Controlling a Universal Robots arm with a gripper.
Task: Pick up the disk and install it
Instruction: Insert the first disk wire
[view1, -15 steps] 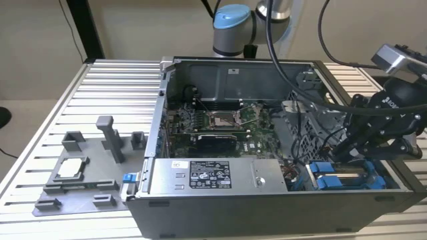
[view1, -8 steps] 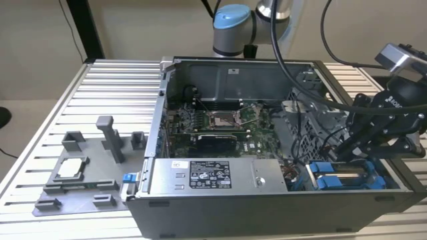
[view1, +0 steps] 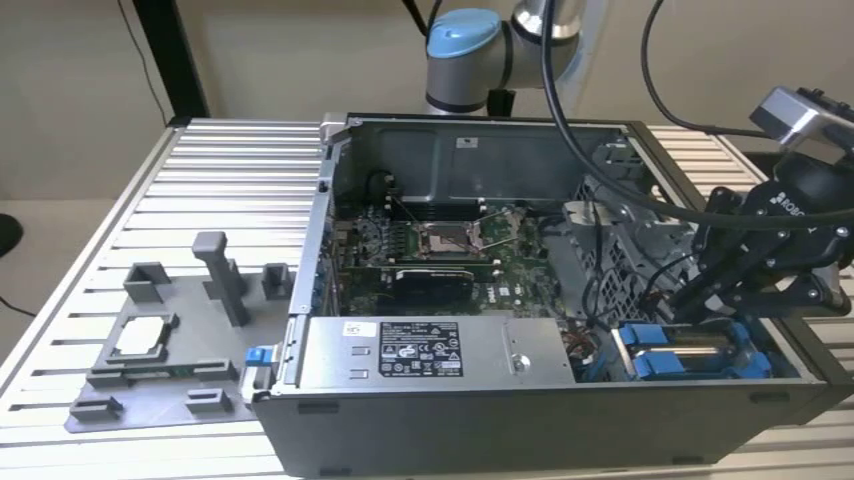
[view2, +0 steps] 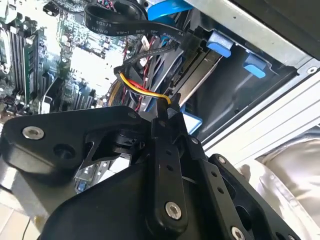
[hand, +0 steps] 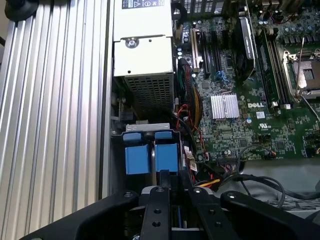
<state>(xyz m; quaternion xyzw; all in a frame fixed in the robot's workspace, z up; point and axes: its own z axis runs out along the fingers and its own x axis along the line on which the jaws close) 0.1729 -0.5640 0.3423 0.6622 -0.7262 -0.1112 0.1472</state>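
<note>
One gripper (view1: 694, 308) hovered just above the disk (view1: 697, 358) inside the case (view1: 534, 425) in the exterior view, while the second wrist view added yellow-red wires (view2: 145, 90) beside it, the disk not held.

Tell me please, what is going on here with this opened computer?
The robot's gripper is down at a corner of the open computer case, on the exterior view's right. The disk, with blue side rails, sits in that corner, just below the gripper. The gripper does not hold it. A grey fixture lies on the table beside the case.
</note>
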